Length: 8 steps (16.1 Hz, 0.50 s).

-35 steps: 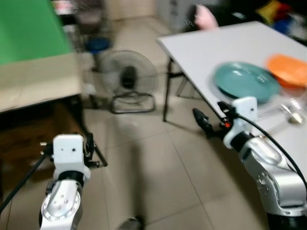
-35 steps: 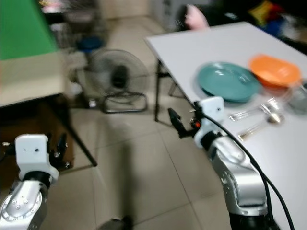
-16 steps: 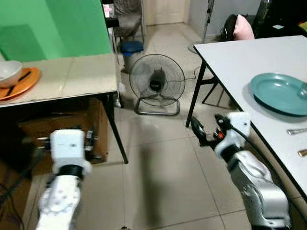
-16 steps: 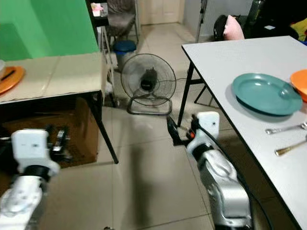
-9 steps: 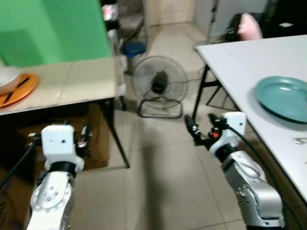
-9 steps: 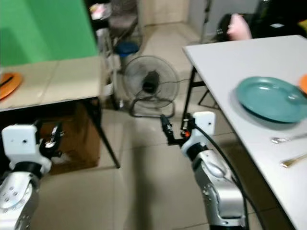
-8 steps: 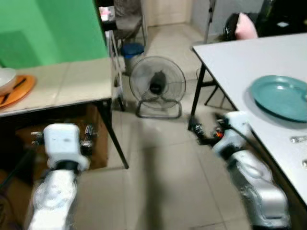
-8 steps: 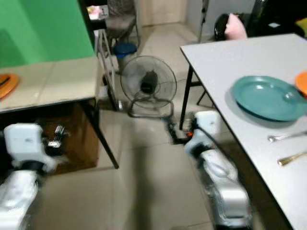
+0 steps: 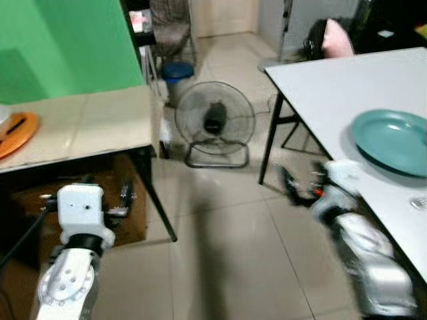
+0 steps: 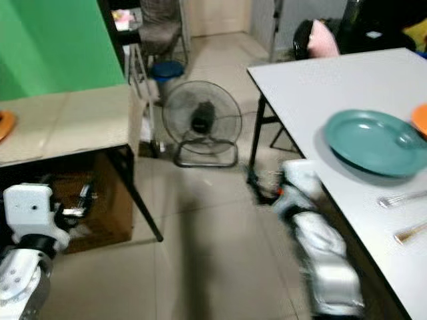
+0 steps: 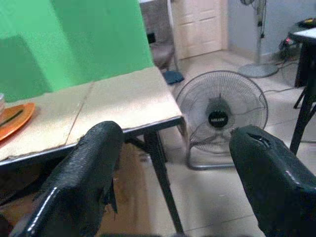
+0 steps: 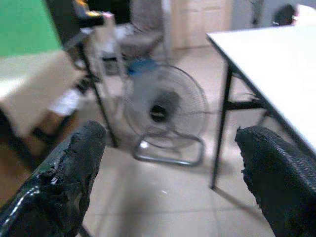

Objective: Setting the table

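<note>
A teal plate (image 10: 377,143) lies on the white table (image 9: 320,80) at my right, with the edge of an orange plate (image 10: 421,119) beyond it and a fork (image 10: 400,198) and a gold-coloured utensil (image 10: 410,233) nearer me. Another orange plate (image 9: 13,133) sits at the far left of the beige table (image 9: 100,120). My right gripper (image 9: 290,183), blurred, hangs over the floor beside the white table's edge; in its wrist view it (image 12: 170,173) is open and holds nothing. My left gripper (image 9: 123,203) hangs low in front of the beige table, open and holding nothing (image 11: 173,173).
A floor fan (image 9: 215,123) stands on the tiles between the two tables. A cardboard box (image 9: 127,220) sits under the beige table. A blue bin (image 9: 179,70) and a chair stand further back. A pink thing (image 9: 337,37) lies behind the white table.
The whole view has shifted a little as I move. My right arm has dropped lower and to the right and is blurred. Both grippers hold nothing, as before.
</note>
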### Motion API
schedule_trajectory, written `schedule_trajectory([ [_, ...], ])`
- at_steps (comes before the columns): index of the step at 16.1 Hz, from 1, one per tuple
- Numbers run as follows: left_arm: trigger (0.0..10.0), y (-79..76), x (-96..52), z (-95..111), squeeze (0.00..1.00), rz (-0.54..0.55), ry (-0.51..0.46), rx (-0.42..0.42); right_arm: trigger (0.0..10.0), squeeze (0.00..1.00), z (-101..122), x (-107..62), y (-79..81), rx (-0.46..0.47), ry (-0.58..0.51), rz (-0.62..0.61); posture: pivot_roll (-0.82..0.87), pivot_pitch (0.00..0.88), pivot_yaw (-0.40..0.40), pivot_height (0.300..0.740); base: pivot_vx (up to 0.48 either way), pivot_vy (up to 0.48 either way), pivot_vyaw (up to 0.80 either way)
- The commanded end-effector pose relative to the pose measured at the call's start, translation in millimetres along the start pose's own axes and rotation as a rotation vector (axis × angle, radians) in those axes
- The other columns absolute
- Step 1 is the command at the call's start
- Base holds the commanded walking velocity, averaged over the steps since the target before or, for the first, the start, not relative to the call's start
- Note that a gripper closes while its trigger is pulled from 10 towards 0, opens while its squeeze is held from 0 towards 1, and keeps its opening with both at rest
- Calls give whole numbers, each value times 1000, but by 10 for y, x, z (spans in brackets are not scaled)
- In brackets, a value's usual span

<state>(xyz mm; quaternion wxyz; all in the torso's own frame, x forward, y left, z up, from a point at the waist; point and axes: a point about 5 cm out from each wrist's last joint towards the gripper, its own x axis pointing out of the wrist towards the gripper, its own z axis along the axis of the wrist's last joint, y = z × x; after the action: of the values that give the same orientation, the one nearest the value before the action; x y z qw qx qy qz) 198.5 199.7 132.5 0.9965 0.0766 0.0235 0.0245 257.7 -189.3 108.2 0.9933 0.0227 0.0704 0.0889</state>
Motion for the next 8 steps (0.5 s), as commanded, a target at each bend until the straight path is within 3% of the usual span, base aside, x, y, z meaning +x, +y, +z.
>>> schedule_trajectory([
  [1, 10000, 97, -16, -14, 1000, 23, 3, 22, 10000, 1000, 13, 45, 81, 32, -15, 41, -74, 39, 74, 740, 304, 0, 0],
  [8, 10000, -20, -26, -2, 1000, 24, -20, -41, 10000, 1000, 6, 60, 238, 19, -20, 114, -68, 39, 50, 740, 345, 0, 0],
])
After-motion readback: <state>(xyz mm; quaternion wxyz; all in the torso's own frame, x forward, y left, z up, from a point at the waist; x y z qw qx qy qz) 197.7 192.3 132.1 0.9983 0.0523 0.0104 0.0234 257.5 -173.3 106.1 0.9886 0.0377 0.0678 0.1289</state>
